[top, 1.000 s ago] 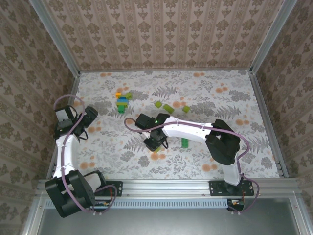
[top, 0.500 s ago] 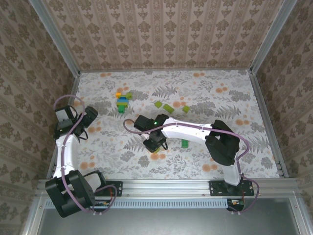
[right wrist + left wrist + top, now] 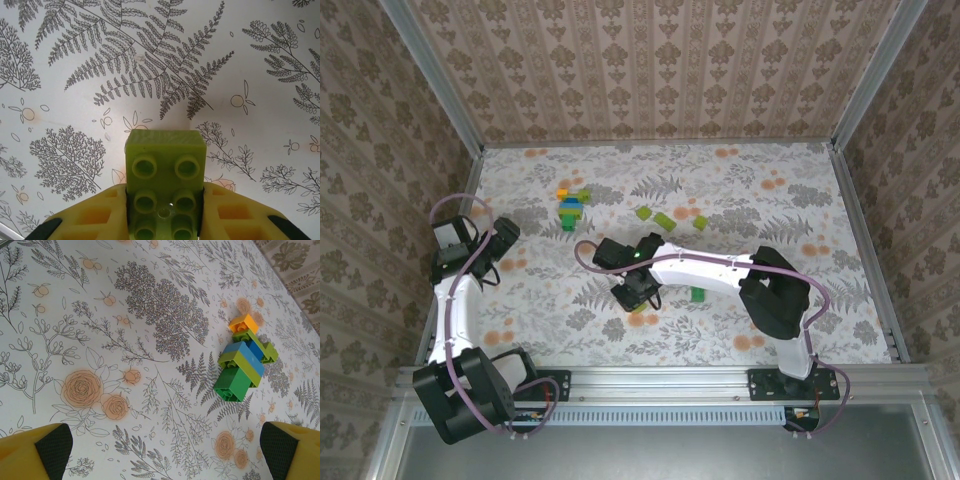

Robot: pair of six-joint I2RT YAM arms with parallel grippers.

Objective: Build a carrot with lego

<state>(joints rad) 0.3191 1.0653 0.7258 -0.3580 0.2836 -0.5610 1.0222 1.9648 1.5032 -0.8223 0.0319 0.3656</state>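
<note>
Brick build (image 3: 571,208) lies left of loose bricks (image 3: 664,221) (both far side).

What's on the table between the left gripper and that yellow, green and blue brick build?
Nothing; the left wrist view shows bare floral table from left gripper to build.

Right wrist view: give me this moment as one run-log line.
right end effector: shut on lime-green brick | left end effector: open, empty | yellow-green-blue build: untouched
</note>
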